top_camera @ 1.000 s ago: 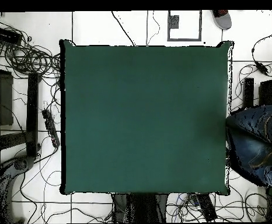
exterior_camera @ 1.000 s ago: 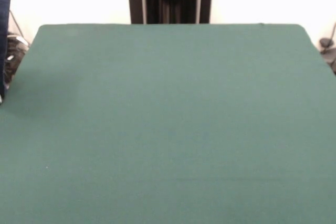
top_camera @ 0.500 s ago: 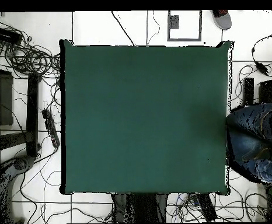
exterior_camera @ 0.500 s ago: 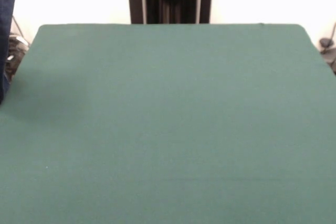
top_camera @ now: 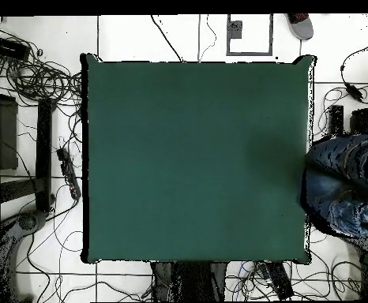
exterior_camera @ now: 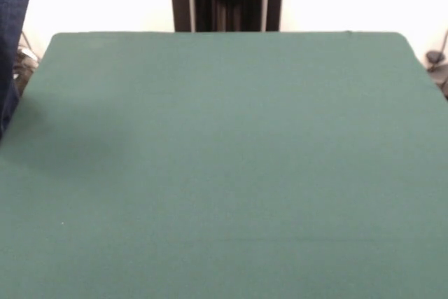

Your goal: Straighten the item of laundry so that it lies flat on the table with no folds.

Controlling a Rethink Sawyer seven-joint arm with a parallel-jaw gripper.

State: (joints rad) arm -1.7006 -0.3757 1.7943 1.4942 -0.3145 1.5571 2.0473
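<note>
Only change since half a second back: the blue denim [top_camera: 341, 189] at the side of the surface [top_camera: 195, 158] has pushed in a bit, and in the overhead view its edge now just overlaps the green rim. In the front view it's a wider dark blue strip [exterior_camera: 12, 33] down the picture's side, with a soft shadow spilling onto the cloth [exterior_camera: 224, 159] beside it. Honestly can't tell if that's a person standing there in jeans or somebody bringing the item of laundry over. It has pale faded patches, so either is possible. What I can say is there's no laundry lying on the green top in either view. The jaws don't show in either camera, so I can't tell whether they're apart or together, and I've got nothing to place the denim against relative to them. My read: the task hasn't started. I'd wait for a garment to land on the cloth and for the edge to clear before moving the arm.
</note>
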